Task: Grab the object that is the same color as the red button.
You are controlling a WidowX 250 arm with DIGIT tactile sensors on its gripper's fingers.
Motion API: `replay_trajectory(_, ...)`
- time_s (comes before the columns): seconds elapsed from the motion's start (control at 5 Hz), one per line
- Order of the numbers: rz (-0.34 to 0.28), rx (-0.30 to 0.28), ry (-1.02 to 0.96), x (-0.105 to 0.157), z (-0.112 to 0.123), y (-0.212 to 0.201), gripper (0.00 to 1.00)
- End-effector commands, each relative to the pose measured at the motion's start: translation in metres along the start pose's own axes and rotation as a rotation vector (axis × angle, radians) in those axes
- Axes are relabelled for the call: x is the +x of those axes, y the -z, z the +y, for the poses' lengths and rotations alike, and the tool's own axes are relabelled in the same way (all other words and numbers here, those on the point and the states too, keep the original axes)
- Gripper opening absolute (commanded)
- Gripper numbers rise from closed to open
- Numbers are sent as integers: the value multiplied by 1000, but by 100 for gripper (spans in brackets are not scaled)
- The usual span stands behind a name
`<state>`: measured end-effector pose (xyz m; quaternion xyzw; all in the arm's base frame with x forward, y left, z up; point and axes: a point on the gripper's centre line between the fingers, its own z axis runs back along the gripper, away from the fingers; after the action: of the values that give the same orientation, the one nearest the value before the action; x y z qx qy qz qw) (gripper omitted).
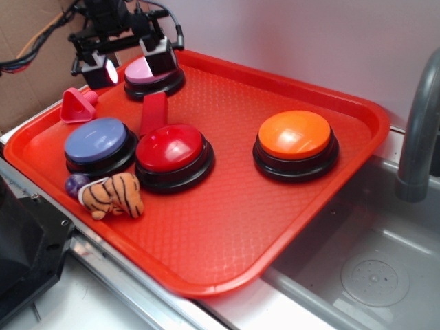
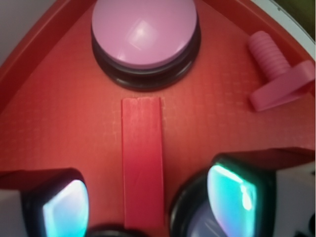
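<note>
Your red block (image 2: 142,163) lies flat on the tray (image 1: 289,199), at 12 o'clock from the red button (image 1: 172,148) and 6 o'clock from the pink button (image 2: 144,30). The gripper (image 2: 148,197) hangs spread and empty, jaws either side of the bar; you're mid-approach, so descend straight, then close.

Fingers (image 1: 130,60) open above red block (image 1: 152,74)

Red block's (image 2: 142,163) near end cut off by the wrist view's bottom edge, red button (image 1: 172,147) reduced to a black sliver there, pink button (image 1: 146,71) half covered by the gripper (image 1: 130,63) from outside, faucet top cropped.
</note>
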<state>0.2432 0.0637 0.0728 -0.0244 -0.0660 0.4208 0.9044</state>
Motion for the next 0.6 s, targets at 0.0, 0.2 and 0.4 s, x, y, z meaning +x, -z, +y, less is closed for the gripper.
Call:
replay_trajectory(0.0,-38,-7,-28,11,4,30,100)
replay_trajectory(0.2,-55,19,-8,8,-3,43,100)
replay_trajectory(0.4,-33,35,-9,8,-4,52,100)
